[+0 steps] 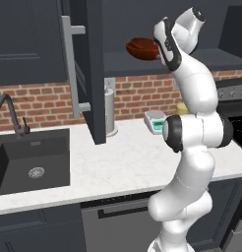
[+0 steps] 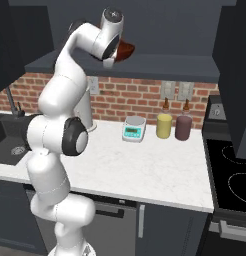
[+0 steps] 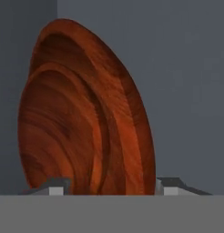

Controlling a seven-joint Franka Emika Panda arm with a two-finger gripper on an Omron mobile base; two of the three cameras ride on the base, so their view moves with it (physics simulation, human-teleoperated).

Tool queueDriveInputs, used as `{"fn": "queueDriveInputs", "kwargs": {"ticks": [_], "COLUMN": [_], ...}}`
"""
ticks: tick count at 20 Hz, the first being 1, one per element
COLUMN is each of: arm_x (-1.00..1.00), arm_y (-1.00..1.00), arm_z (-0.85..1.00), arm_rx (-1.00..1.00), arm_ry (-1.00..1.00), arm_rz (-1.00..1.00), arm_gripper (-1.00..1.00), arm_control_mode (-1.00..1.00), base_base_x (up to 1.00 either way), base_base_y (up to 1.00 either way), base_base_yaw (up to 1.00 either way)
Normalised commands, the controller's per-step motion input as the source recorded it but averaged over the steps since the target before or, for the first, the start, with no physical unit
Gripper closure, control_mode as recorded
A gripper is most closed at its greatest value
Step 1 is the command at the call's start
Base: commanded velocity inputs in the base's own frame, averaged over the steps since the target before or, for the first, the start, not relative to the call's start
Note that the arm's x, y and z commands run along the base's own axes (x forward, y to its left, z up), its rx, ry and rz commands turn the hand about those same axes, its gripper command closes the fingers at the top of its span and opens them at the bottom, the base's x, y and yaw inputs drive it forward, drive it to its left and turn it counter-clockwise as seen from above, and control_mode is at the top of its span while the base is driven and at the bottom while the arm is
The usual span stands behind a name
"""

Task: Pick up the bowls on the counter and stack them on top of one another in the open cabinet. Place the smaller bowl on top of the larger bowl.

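Observation:
Both reddish-brown bowls (image 1: pixel 141 47) rest nested on the shelf (image 1: pixel 128 64) of the open cabinet. In the hand view the smaller bowl (image 3: pixel 59 136) lies inside the larger bowl (image 3: pixel 120 91), and the pair looks tipped on edge because the hand is rolled. My gripper (image 3: pixel 113 186) is open, its tips wide apart on either side of the bowls' near rim. From the right base view the hand (image 2: pixel 114 56) reaches up to the shelf with the bowls (image 2: pixel 126 50) just beyond it. The white counter (image 1: pixel 128 162) carries no bowl.
The cabinet door (image 1: pixel 93 74) with its silver bar handle (image 1: pixel 69 64) stands open left of the arm. On the counter are a white scale (image 2: pixel 134 128), a yellow bottle (image 2: pixel 164 125), a dark bottle (image 2: pixel 183 126) and a grey cylinder (image 1: pixel 109 110). Sink (image 1: pixel 32 157) left, stove (image 2: pixel 232 175) right.

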Motion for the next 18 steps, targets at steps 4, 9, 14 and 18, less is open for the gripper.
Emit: {"fn": "queueDriveInputs", "kwargs": {"ticks": [4, 9, 14, 18], "arm_x": [-0.87, -1.0, -1.0, -1.0], "arm_y": [-0.14, -0.47, -0.52, -0.58], "arm_z": [0.0, -0.3, -0.91, -1.0], "arm_rx": [0.0, 0.0, 0.0, -0.18], "arm_ry": [-0.14, -0.38, -0.35, -0.05], "arm_rz": [0.0, 0.0, 0.0, 0.0], "arm_gripper": [-1.0, -1.0, -1.0, -1.0], "arm_control_mode": [-1.0, -1.0, -1.0, -1.0], "base_base_x": [0.0, 0.0, 0.0, 0.0], "base_base_y": [0.0, 0.0, 0.0, 0.0], "base_base_yaw": [0.0, 0.0, 0.0, 0.0]}}
